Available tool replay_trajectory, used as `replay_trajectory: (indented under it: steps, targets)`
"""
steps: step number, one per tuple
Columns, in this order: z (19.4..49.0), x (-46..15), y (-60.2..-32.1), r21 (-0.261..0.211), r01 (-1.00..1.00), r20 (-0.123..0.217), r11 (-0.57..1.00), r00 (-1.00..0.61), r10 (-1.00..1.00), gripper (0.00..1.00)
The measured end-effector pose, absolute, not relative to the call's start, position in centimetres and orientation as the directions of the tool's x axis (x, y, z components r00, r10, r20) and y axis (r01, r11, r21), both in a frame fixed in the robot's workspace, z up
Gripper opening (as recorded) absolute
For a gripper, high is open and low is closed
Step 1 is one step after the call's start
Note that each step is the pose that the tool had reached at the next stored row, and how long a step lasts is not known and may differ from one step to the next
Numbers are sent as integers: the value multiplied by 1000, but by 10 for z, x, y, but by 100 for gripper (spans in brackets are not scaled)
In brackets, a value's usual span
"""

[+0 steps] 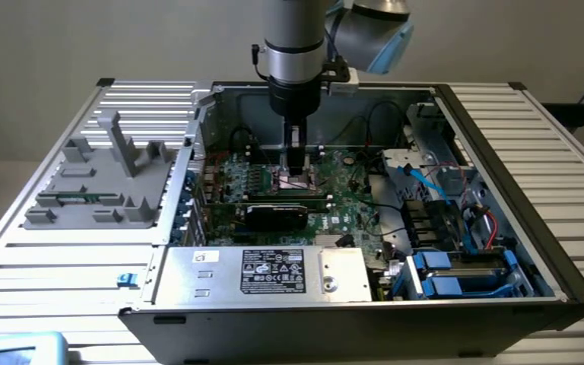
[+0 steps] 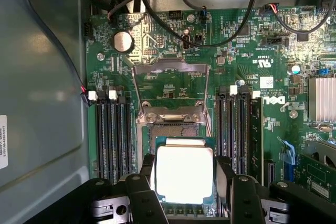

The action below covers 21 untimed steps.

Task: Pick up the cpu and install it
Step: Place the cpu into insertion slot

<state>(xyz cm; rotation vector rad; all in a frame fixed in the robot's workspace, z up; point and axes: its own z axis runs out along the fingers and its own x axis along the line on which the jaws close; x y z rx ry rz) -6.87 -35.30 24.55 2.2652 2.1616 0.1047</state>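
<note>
**Item 1. Gripper** [image 1: 294, 179]. Hangs vertical inside the open computer case [image 1: 505, 175], over the middle of the motherboard [image 2: 236, 77]. Its dark fingers [image 2: 148, 169] stand at moderate width against two opposite edges of the cpu [image 2: 185, 182]. Judged to be a grip on the chip.

**Handling note (judgement).** This is the seating step.
- Keep the chip flat and square to the socket [image 2: 170, 129].
- Lower it straight, and never slide it across the contacts.
- Match its orientation to the bed and do not press.
- Keep the fingers clear of the raised frame and the slot latches.
- A tilt or a sideways nudge risks bent contacts.

**Item 2. Cpu.** Flat and square. The silver-grey metal lid glares bright under the light, with a thin greenish rim around it. It sits level between the fingers, directly over the socket, and part of the dark bed shows past one edge. Whether it already rests in the bed cannot be told.

**Item 3. Load frame** [image 2: 169, 67]. Silver, swung up and open, just beyond the socket.

**Item 4. Memory slots** [image 2: 113, 135]. Black rows flanking the socket on both sides, near the fingers.

**Item 5. Surroundings**, exterior view, read from the gripper:
- Black card [image 1: 277, 215] at 6 o'clock, just beside.
- Silver box [image 1: 261, 271] with a white label, farther out at 6 o'clock.
- Grey holder [image 1: 94, 190] at 9 o'clock, well apart and outside the case.
</note>
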Motion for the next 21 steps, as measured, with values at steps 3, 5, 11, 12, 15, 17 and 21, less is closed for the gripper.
replay_trajectory:
  steps: [3, 5, 11, 12, 15, 17, 21]
  targets:
    - [243, -70, -352, 63, 997, 42, -48, 45, 998, 55]
    - [240, -71, -352, 67, 997, 43, -48, 45, 998, 55]
    - [234, -71, -351, 70, 996, 43, -48, 45, 998, 55]
    - [233, -71, -351, 70, 996, 43, -48, 45, 998, 55]
    - [231, -71, -350, 70, 996, 43, -47, 45, 998, 55]
    - [230, -71, -350, 70, 996, 44, -48, 45, 998, 55]
    - [226, -71, -349, 70, 996, 47, -48, 45, 998, 55]
